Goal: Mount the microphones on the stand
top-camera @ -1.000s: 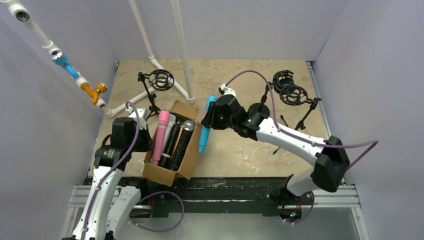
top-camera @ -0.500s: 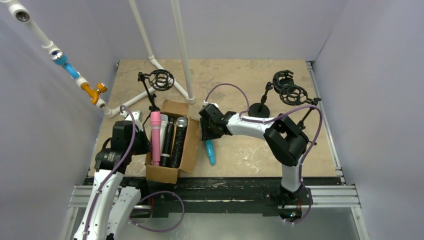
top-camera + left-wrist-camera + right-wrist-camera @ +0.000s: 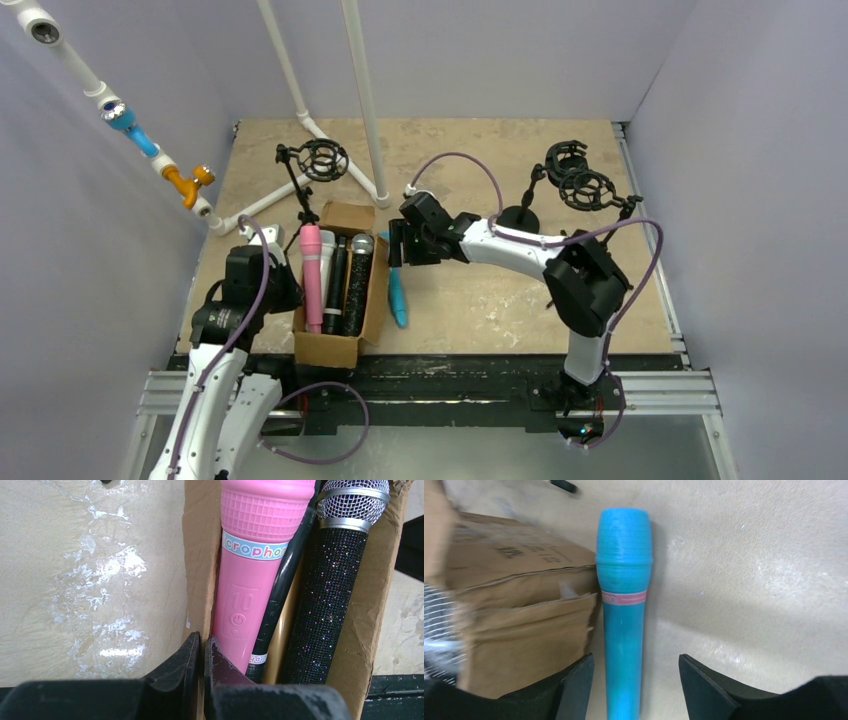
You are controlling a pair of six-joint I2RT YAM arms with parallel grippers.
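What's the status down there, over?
Left gripper shut at the cardboard box wall. Right gripper open, jaws either side of the blue microphone, which is flat on the table. Box close alongside, little room for one finger.

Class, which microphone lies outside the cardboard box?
The blue microphone, lying on the table beside the box; the other microphones sit inside it.
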